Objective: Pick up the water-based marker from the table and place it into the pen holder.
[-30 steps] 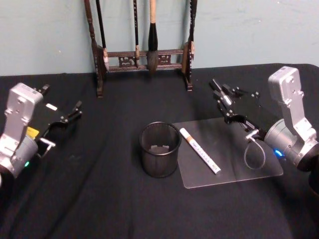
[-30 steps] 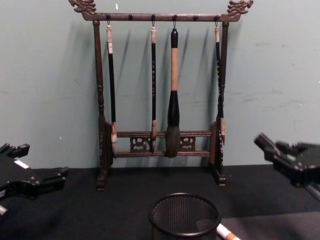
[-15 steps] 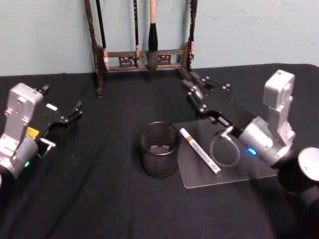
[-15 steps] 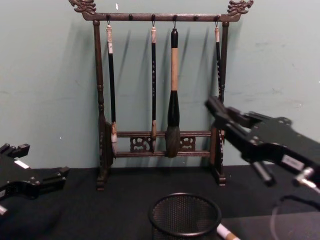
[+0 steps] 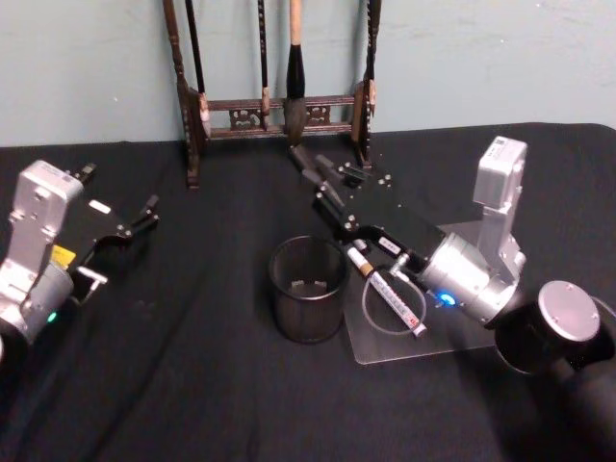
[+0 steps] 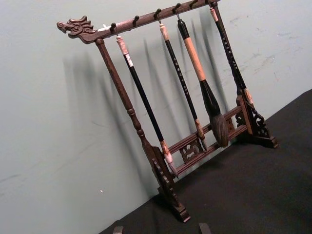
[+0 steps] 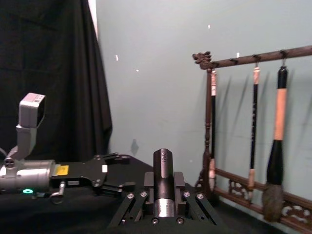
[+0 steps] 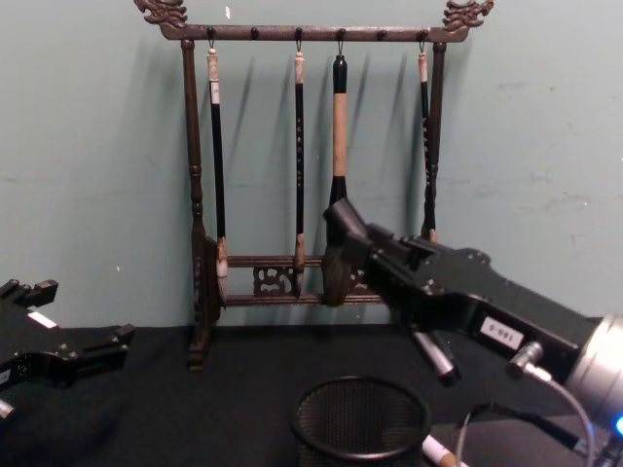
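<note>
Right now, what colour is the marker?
The marker is black with a silver end; clearest in right wrist view.

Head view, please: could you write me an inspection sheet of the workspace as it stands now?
Surface: table under a black cloth, with a clear mat right of centre.
Job's things: water-based marker is in the right gripper; another, white pen lies flat on the mat; pen holder stands upright just left of it, no pen seen inside.
Clutter: wooden brush rack at the back, four brushes hanging.
Grippers: right gripper closed on the marker, raised behind the holder; left gripper open, idle at the left.
Cables: grey cable loop at the right wrist, over the white pen; contact cannot be told.
Surroundings: pale green wall; dark curtain.
</note>
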You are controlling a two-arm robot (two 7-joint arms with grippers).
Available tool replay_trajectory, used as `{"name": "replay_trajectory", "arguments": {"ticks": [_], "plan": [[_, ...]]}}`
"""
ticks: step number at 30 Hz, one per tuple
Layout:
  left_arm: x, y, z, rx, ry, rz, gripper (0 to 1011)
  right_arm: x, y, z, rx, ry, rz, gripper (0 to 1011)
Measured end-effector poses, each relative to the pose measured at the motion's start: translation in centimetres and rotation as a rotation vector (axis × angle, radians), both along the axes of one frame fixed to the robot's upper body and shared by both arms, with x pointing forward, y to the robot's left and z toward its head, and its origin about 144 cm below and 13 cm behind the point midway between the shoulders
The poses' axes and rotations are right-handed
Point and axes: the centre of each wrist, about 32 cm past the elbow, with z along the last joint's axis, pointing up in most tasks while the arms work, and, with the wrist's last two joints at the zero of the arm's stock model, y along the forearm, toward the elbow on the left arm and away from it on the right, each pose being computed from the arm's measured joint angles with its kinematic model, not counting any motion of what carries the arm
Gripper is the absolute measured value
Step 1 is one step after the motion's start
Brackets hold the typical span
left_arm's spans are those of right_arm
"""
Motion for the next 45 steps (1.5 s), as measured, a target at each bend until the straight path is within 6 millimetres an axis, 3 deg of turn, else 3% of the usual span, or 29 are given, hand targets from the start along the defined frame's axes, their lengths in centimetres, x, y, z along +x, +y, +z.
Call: {"name": "replay_trajectory", "arguments": {"ticks": [30,45], "plan": [[0.0,0.0,0.0,0.0,0.0,0.0,1001,1.2,2.2,-1.5,0.006,0.067,0.058,235],[0.0,0.0,0.0,0.0,0.0,0.0,1001,1.5,2.2,-1.8,-0.023,0.11,0.078,235]]}}
